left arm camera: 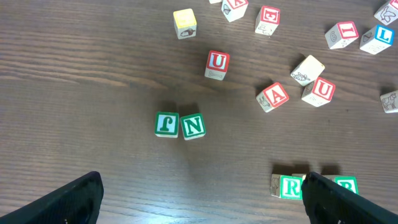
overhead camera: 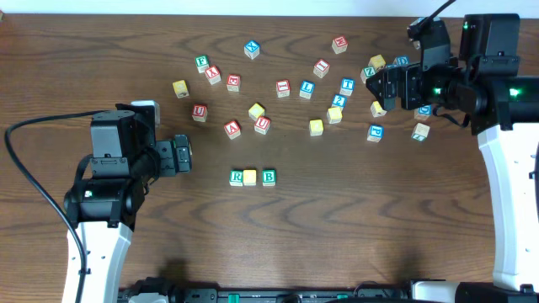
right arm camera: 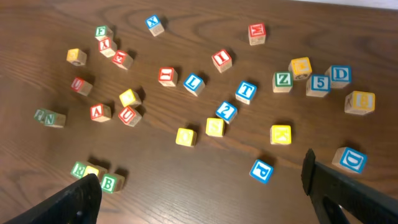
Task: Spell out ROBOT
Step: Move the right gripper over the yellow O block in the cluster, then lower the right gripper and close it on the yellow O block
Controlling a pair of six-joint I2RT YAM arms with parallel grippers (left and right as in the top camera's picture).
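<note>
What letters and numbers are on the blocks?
"R": R cube
"B": B cube
"T": T cube
"N": N cube
"F": F cube, turned
"Z": Z cube
"5": 5 cube
"D": D cube
"D": second D cube
"L": L cube
"2": 2 cube
"X": X cube
"A": A cube
"U": U cube
"U": second U cube
Yellow cubes and the rest: too faint or small.

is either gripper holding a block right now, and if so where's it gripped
Nothing is held. The left gripper and the right gripper are both open and empty.
</note>
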